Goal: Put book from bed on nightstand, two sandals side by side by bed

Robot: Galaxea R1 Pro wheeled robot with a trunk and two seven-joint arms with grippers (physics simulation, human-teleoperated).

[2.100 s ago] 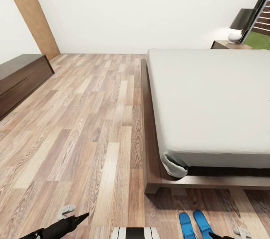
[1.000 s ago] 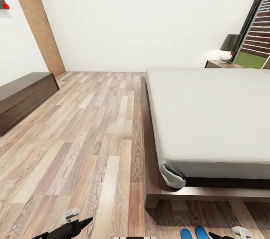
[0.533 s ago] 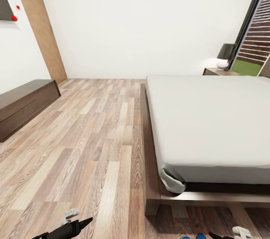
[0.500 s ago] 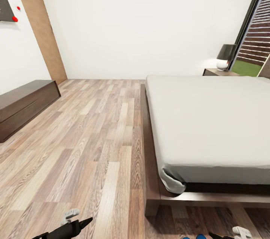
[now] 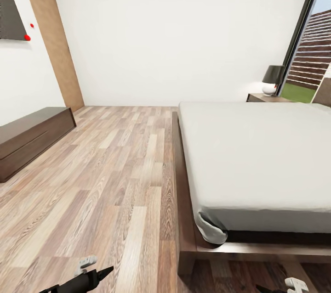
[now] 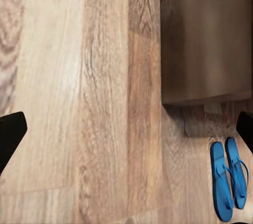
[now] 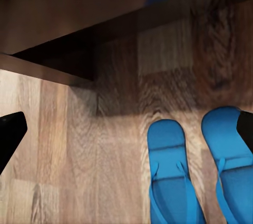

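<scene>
The bed [image 5: 257, 160], a dark wooden frame under a plain off-white mattress, fills the right of the head view. A nightstand [image 5: 261, 97] stands beyond its far corner. The book is out of view. Two bright blue sandals [image 6: 229, 179] lie side by side on the plank floor just off the bed frame's corner [image 6: 205, 39]. In the right wrist view the sandals [image 7: 174, 176] lie close below the frame [image 7: 68, 8]. My left gripper [image 6: 126, 134] and right gripper [image 7: 129, 132] both hang open and hold nothing. In the head view they sit low, left gripper [image 5: 94, 267] and right gripper [image 5: 278, 287].
A long dark bench [image 5: 32, 139] runs along the left wall under a dark wall panel [image 5: 9, 13]. A lamp [image 5: 272, 79] stands on the nightstand beside the tall window [image 5: 312, 54]. A wide strip of wood floor [image 5: 119, 178] lies between bench and bed.
The head camera has tilted upward, so the bed and floor sit lower in the picture and the sandals have slid off its lower edge. Both arms keep their place.
</scene>
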